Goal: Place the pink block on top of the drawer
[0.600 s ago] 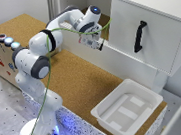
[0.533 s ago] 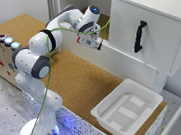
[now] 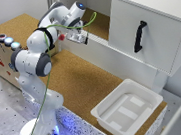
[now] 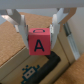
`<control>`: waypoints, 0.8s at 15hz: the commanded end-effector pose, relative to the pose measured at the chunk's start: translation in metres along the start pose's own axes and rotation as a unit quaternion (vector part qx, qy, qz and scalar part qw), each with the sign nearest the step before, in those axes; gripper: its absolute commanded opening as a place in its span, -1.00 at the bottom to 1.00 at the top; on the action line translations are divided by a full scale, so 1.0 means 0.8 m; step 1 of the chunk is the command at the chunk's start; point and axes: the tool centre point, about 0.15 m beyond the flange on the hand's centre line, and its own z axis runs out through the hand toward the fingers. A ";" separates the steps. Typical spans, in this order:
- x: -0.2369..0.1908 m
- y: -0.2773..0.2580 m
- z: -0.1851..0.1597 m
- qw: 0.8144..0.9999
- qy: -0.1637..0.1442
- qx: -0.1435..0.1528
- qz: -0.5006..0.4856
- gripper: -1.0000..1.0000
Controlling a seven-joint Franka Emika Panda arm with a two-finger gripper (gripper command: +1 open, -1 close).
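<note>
Pink block (image 4: 40, 43) is pinched between the gripper (image 4: 41, 30) fingers, lifted off the cork table (image 3: 76, 78), so pickup looks done. In the exterior view the gripper (image 3: 77, 38) hangs beside the white cabinet's lower shelf edge, block visible there as a small red patch. Left to do, likely: carry it up over the drawer (image 3: 148, 36) with the black handle (image 3: 139, 36), set it on top, release. Readable writing: a black "A" on the block's face.
</note>
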 end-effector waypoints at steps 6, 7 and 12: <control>0.063 -0.074 0.053 0.984 0.055 0.003 -0.171 -1.00; 0.064 -0.082 0.061 0.980 0.064 -0.004 -0.186 -1.00; 0.064 -0.122 0.112 0.959 0.109 -0.029 -0.261 -1.00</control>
